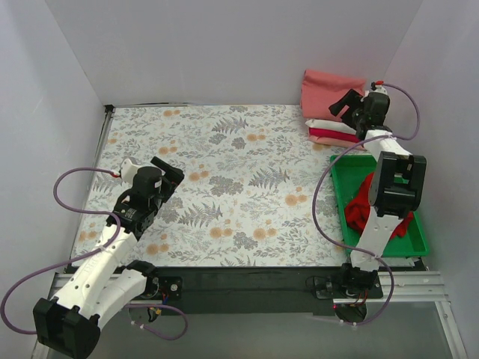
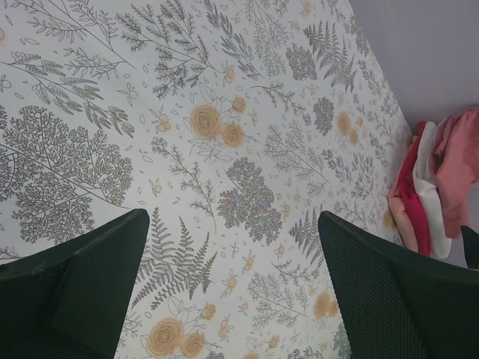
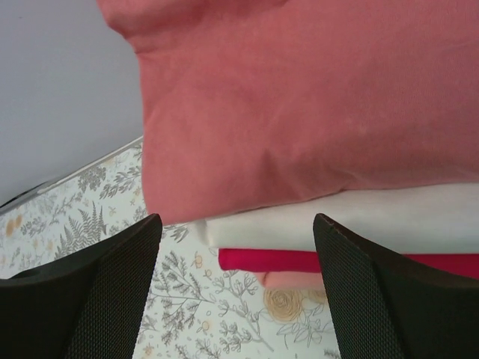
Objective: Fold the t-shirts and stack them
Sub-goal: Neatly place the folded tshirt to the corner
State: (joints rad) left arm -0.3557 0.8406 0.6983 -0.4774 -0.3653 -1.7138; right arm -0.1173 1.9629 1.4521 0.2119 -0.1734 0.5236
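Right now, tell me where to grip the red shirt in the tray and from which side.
Probably the raised bunch at the left edge of the red shirt, coming straight down: it lies crumpled inside the tray, whose walls block a side approach.

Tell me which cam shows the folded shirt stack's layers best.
Right wrist: it fills the frame with the stack edge-on, salmon shirt over white, crimson and peach. Top external shows it in the far right corner, partly behind the right arm. Left wrist catches it small at the frame's right edge.
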